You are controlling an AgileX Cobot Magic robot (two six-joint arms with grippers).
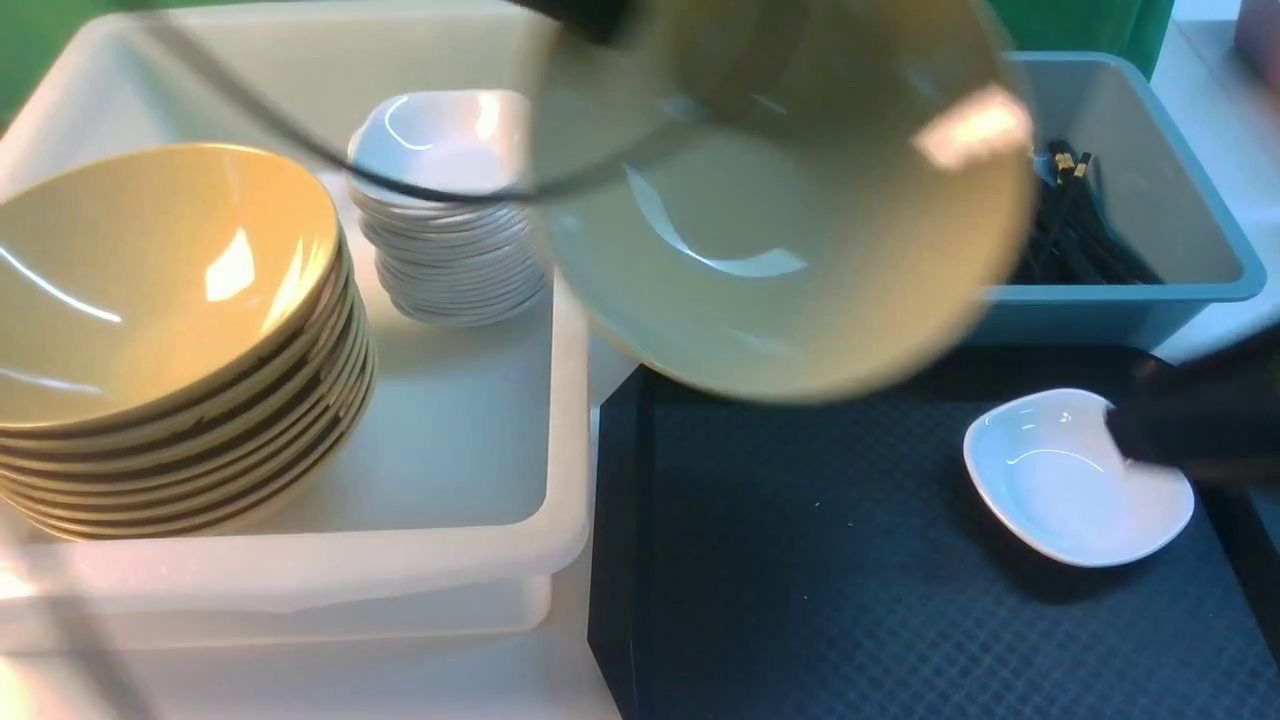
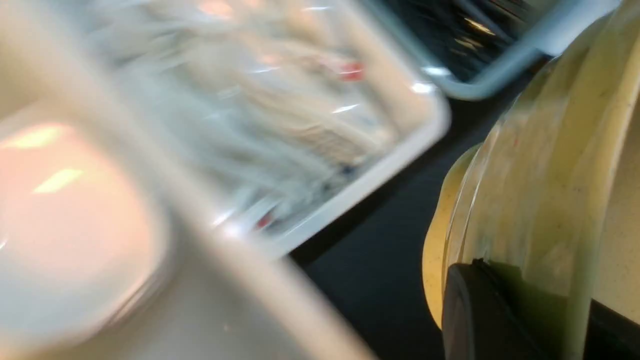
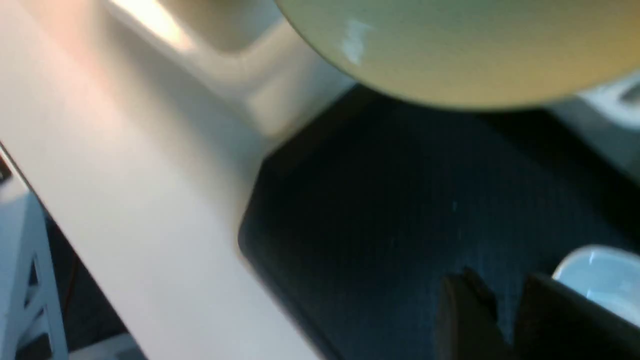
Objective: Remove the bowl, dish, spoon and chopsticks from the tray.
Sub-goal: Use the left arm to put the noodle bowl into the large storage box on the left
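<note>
Front view: the left end effector [image 1: 585, 15] pinched the rim of the wide glossy olive-tan bowl [image 1: 790, 230], tilted aloft over the black textured tray [image 1: 800, 560]. The right end effector [image 1: 1140, 435] was high above the small white dish [image 1: 1060, 490] on it, grip too blurred to tell.

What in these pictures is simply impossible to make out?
Front view: the raised bowl is motion-blurred and hides part of the bin behind it.
Front view: the right gripper is a dark smear over the dish; open or shut, unclear.
Left wrist view: whatever fills the white container is smeared by motion.
Front view: the tray runs off the bottom edge; the rest is unseen.
</note>
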